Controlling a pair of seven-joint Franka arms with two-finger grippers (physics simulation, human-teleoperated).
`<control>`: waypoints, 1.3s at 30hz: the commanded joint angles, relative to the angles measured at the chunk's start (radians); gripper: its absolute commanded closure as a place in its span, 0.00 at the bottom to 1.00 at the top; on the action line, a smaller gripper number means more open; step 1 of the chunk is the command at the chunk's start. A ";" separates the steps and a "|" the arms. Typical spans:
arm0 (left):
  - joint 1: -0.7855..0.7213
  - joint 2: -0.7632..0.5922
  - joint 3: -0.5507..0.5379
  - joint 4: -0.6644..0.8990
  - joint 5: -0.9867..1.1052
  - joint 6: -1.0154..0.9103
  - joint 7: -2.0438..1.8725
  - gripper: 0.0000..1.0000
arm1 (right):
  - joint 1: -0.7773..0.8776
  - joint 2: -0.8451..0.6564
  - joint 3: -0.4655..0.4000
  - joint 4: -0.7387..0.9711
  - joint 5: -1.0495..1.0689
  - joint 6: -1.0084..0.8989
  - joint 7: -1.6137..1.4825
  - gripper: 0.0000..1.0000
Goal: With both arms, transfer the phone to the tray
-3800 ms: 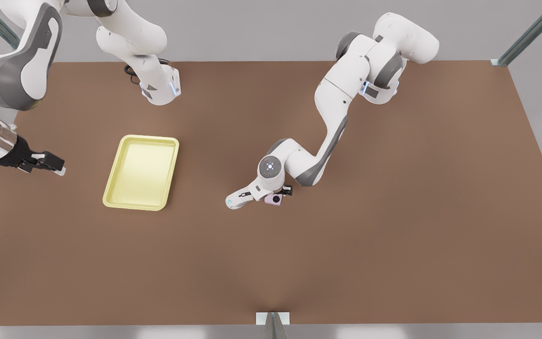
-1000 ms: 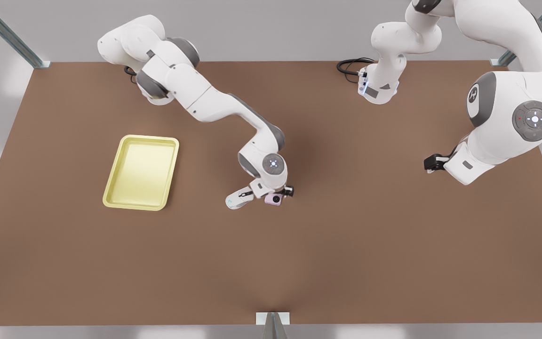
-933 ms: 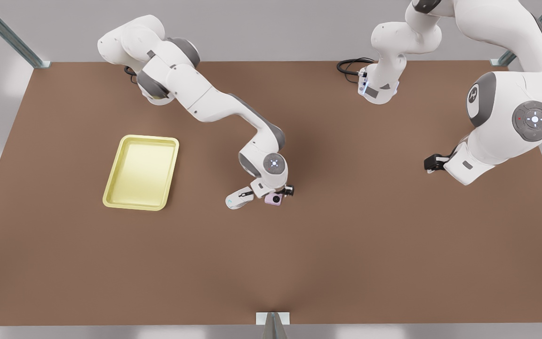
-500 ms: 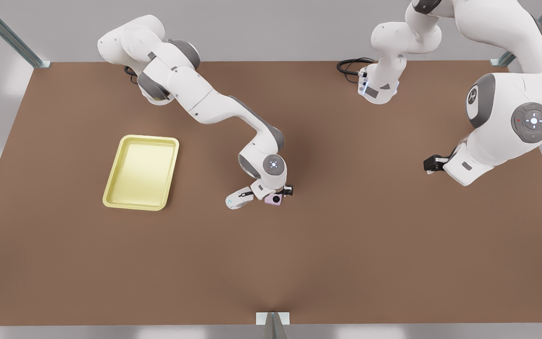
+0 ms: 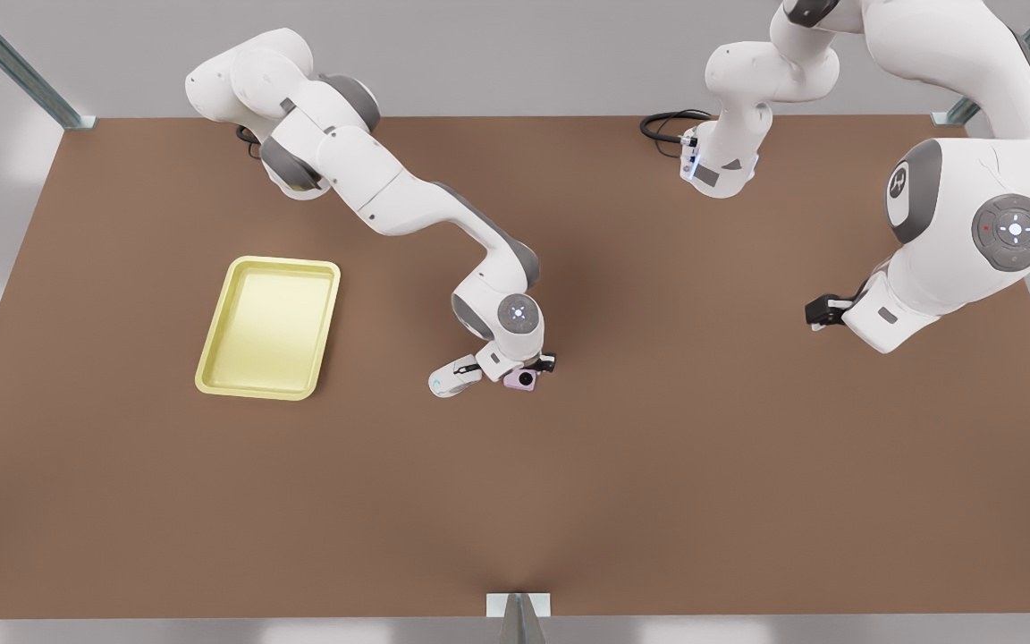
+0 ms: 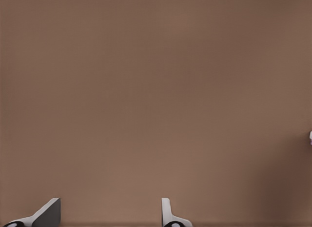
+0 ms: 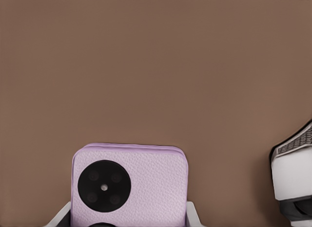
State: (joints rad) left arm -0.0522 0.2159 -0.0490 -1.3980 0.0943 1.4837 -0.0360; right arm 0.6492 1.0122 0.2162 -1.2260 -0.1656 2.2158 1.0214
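Observation:
The pale lilac phone, with black round circles on its face, lies near the table's middle. My right gripper is over it, one finger against each side of the phone. The yellow tray sits apart from it, toward the front view's left. My left gripper hangs open over bare table at the front view's right, holding nothing.
A white computer mouse lies right beside the phone on the tray's side. Black cables coil at the far edge by an arm base. The brown table has wide free room toward the near edge.
3.8 s ago the arm based at the front view's right was reaching to the phone; now the other arm is on it. Over the last second the wrist shifted slightly; the phone stays put.

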 commanded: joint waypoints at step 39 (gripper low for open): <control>-0.009 -0.003 -0.011 0.005 -0.007 -0.020 -0.021 0.00 | -0.737 -0.698 -0.028 -1.004 0.000 0.209 -1.087 0.22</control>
State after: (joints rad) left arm -0.0611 0.2144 -0.0594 -1.3933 0.0868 1.4714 -0.0498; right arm -0.0870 0.3168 0.1894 -2.2250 -0.1628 2.4194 0.3448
